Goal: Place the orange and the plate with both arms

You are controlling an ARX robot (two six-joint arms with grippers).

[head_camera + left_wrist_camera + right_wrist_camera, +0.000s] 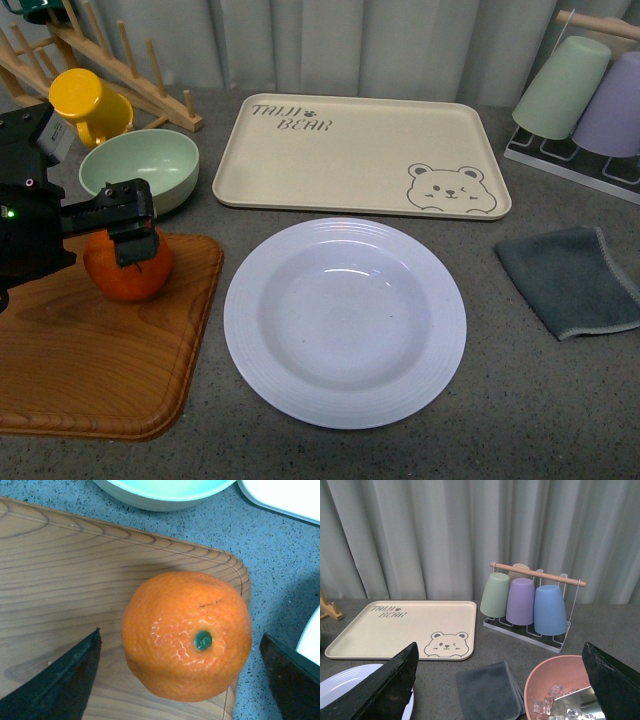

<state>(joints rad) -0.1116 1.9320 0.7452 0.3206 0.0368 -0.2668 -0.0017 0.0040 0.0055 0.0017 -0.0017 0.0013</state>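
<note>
The orange (126,271) sits on the far right corner of a wooden cutting board (90,355). My left gripper (131,228) hangs open just over it. In the left wrist view the orange (186,635) lies between the two black fingers (60,680), stem dot facing the camera, not touched. The white ribbed plate (345,320) lies on the grey table at the centre. My right gripper (505,690) is open and empty, out of the front view; its wrist view shows the plate's edge (350,690) at one side.
A beige bear tray (360,150) lies behind the plate. A pale green bowl (140,168), a yellow mug (88,105) and a wooden rack stand at the back left. A grey cloth (572,280) and a cup rack (580,95) are at the right. A pink bowl with ice (560,690) shows below the right gripper.
</note>
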